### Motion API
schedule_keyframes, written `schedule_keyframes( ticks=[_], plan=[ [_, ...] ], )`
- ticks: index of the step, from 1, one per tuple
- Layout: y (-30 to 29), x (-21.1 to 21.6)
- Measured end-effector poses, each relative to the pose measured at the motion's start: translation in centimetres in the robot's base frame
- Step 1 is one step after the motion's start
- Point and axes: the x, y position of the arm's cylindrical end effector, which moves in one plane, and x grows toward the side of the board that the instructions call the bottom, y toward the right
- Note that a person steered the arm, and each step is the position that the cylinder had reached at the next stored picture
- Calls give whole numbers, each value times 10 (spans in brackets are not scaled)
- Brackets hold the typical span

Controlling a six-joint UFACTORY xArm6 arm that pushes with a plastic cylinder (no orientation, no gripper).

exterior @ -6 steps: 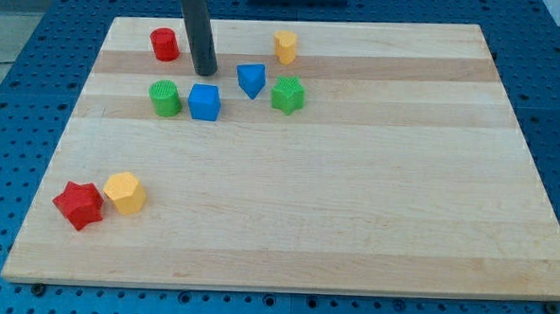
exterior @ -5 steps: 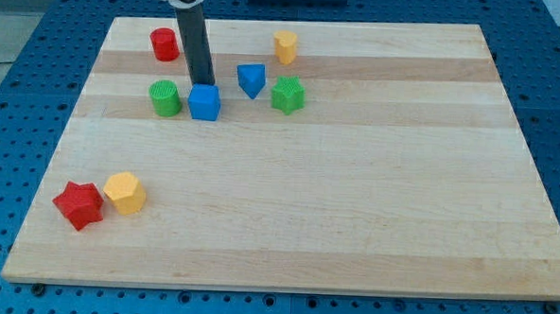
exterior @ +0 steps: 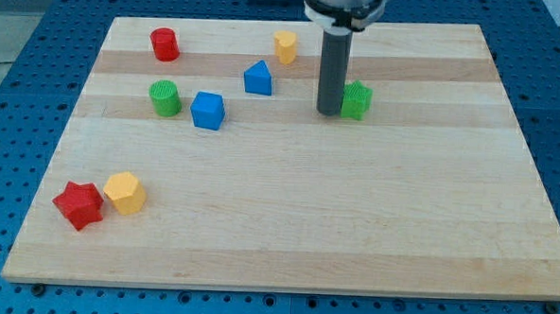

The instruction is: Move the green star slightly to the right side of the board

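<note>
The green star (exterior: 356, 100) lies on the wooden board (exterior: 287, 224), right of the board's middle in the upper part of the view. My tip (exterior: 328, 112) stands right against the star's left side. The dark rod rises from it toward the view's top.
A blue triangular block (exterior: 257, 78) and a yellow block (exterior: 285, 45) lie left of the rod. A blue cube (exterior: 207, 109), a green cylinder (exterior: 165, 98) and a red cylinder (exterior: 165, 44) lie further left. A red star (exterior: 78, 205) and a yellow hexagonal block (exterior: 125, 192) sit at the bottom left.
My tip has gone from beside the blue cube to the star's left side. The green star has slid to the right. The blue cube and the blue triangular block have shifted slightly.
</note>
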Motion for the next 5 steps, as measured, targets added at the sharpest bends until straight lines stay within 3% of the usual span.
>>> schedule_keyframes(
  ticks=[1, 3, 4, 5],
  plan=[
    [22, 3],
    [33, -82],
    [35, -96],
    [47, -82]
  ],
)
